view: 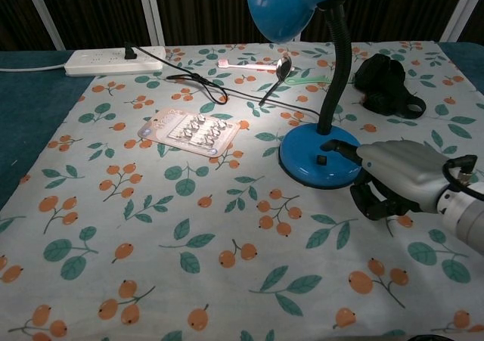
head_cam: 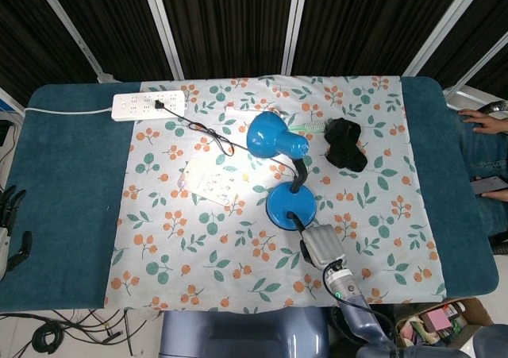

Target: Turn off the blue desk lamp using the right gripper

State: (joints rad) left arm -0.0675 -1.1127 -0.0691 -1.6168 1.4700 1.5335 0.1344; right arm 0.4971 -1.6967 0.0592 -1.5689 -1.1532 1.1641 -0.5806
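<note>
Your right hand (view: 397, 178) sits at the near right edge of the blue gooseneck desk lamp (view: 321, 156), one dark finger stretched out over the round base toward the small black switch (view: 322, 159), the other fingers curled under, holding nothing. The chest view does not settle whether the fingertip touches the switch. The lamp stands upright near the middle of the floral tablecloth (view: 189, 243), its shade tipped left over a lit patch by the pale card of small metal parts (view: 189, 131). Your left hand (head_cam: 9, 225) hangs at the table's far left edge, fingers apart, empty. A white power strip (view: 115, 60) lies far left.
</note>
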